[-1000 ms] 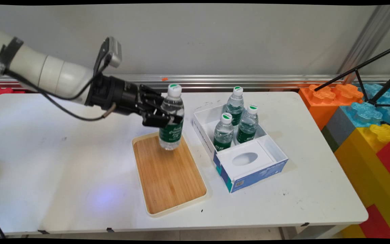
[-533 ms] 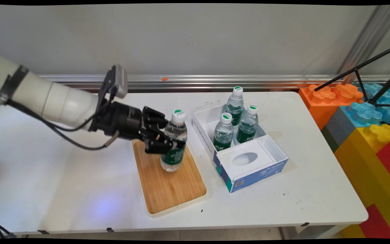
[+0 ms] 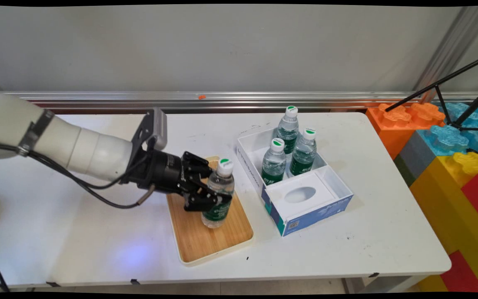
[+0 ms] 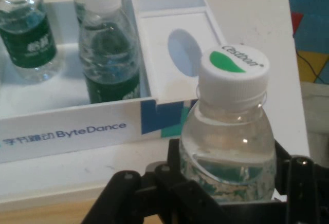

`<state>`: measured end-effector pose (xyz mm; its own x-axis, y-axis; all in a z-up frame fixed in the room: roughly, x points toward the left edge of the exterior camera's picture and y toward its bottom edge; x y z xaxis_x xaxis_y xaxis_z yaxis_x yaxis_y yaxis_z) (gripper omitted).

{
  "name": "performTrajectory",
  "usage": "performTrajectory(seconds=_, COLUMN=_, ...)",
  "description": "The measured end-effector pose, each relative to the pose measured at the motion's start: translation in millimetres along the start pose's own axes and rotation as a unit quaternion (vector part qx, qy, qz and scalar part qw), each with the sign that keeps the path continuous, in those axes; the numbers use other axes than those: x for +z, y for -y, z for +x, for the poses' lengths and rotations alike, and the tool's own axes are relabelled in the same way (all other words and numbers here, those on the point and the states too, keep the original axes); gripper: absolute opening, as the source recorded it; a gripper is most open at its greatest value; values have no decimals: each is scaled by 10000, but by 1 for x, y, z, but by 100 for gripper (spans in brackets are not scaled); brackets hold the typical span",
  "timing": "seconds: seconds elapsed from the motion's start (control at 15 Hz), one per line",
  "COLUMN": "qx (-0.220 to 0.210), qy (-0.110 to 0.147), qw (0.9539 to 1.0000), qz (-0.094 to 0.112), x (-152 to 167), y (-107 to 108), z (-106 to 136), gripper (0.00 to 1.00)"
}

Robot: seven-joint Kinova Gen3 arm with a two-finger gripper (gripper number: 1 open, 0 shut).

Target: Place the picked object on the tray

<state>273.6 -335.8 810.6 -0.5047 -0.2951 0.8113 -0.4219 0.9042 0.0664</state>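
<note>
White box [image 3: 318, 212] (three bottles [image 3: 273, 164] inside) — toy bricks [image 3: 446, 141] right.

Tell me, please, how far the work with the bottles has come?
Nothing stands alone on the wooden tray yet. The gripper holds one water bottle just above or on it, jaws shut around its body. Three bottles remain in the white box.

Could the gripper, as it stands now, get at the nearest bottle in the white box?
Probably not yet: the gripper is shut on a water bottle over the wooden tray, and the box wall stands before the nearest boxed bottle.
</note>
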Motion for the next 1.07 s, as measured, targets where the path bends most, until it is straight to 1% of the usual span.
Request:
performTrajectory(seconds=0.47, qx=92, qy=-47, qw=9998, qz=-178, x=21, y=-2, z=-14, gripper=0)
performTrajectory(seconds=0.53, qx=135, qy=-67, qw=9997, qz=-215, x=28, y=-1, z=-18, gripper=0)
performTrajectory(seconds=1.0, qx=315, qy=-124, qw=9991, qz=-255, x=45, y=3, z=-28, gripper=0)
performTrajectory(seconds=1.07, qx=339, qy=-129, qw=9990, qz=-262, x=46, y=3, z=-29, gripper=100)
